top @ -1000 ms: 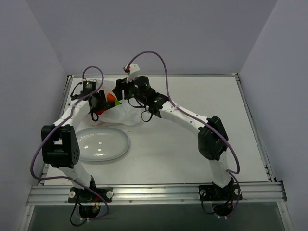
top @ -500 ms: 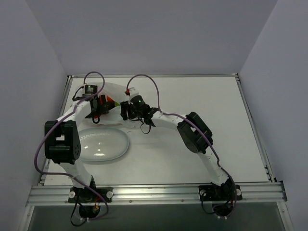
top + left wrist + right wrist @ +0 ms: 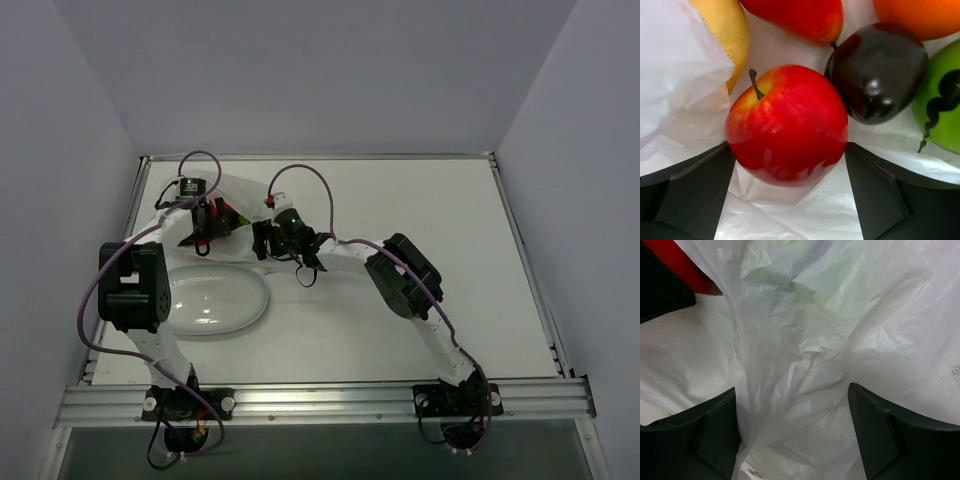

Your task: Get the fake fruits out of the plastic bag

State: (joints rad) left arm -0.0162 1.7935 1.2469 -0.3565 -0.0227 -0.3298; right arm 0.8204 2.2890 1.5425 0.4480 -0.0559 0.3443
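Left wrist view showed us the left tool (image 3: 788,155) spread astride the red apple (image 3: 787,117), lying inside the plastic bag (image 3: 680,75) beside a dark fruit (image 3: 880,70); the right tool (image 3: 792,395) gaped above crumpled bag. We judged the grasp pending: close on the apple, then lift clear

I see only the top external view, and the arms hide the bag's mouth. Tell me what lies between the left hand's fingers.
Observer: The left wrist view shows a glossy red plastic apple between the spread fingers of the left hand, inside the thin translucent white plastic bag.
Operator: Name what crowds it.
Observer: A glossy dark purple-black plastic fruit sits right beside it, apparently touching.
Operator: Report the right hand.
Observer: The right hand is open, with a crumpled fold of the bag between its fingers, not pinched.
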